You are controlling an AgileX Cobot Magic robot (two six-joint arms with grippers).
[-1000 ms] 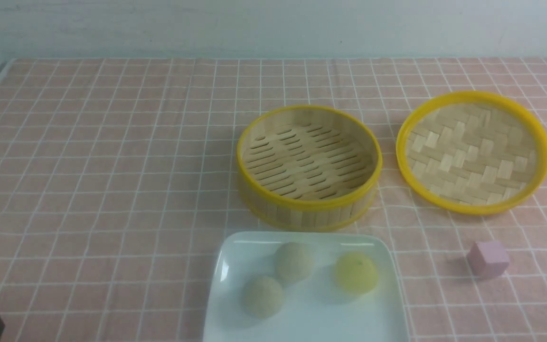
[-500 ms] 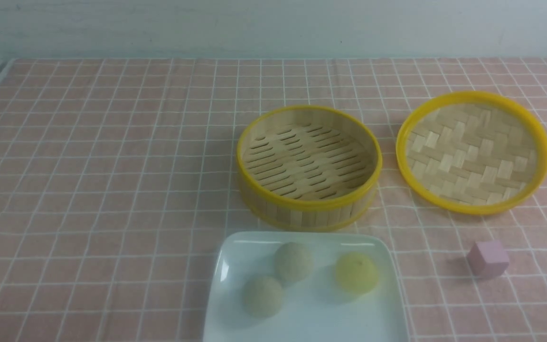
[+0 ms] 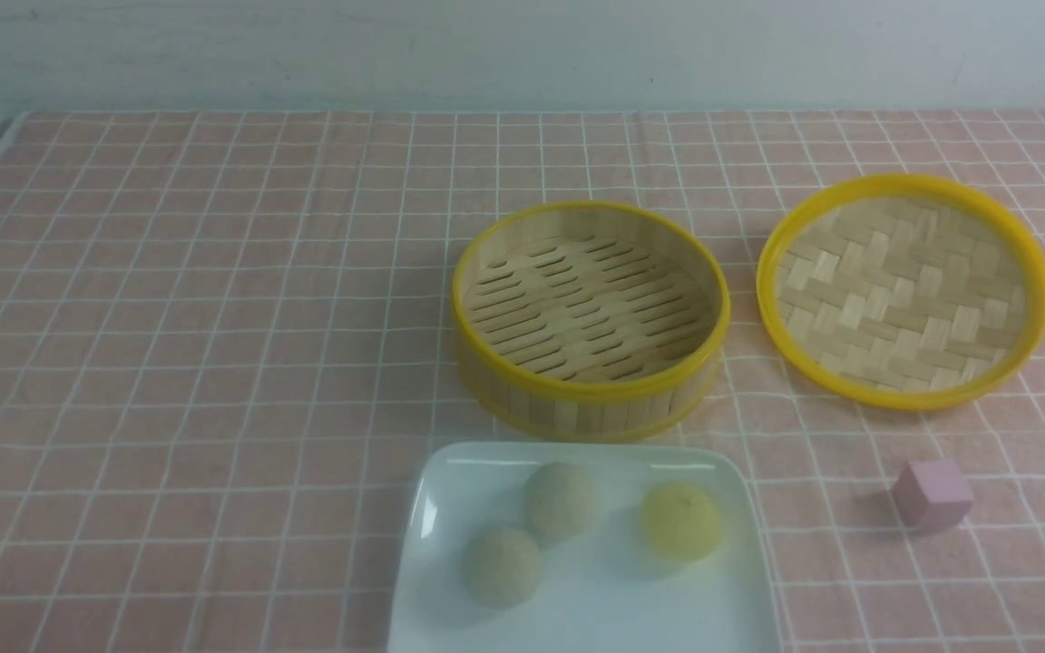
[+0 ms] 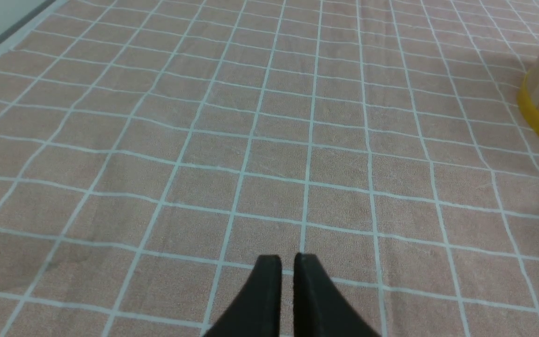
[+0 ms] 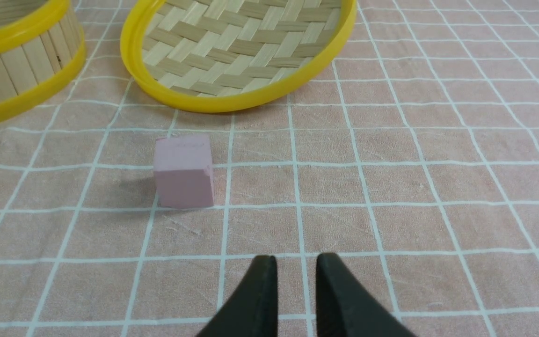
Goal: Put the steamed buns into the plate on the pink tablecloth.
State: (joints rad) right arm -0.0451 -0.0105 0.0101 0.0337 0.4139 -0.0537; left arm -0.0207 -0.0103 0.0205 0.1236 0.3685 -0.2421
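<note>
A round bamboo steamer basket (image 3: 590, 316) with a slatted floor and yellow rim stood just behind the plate (image 3: 722, 599), and its woven lid (image 3: 903, 290) lay upturned to the right. A small matte pink cube (image 3: 931, 492) sat near the plate's right side. All three steamed buns (image 3: 561, 499), matte balls, lay on the glossy white square plate on the pink tablecloth (image 3: 169, 345). The left gripper (image 4: 287, 262) and right gripper (image 5: 295, 264) held nothing, each with a narrow gap between its fingers, over bare cloth.
</note>
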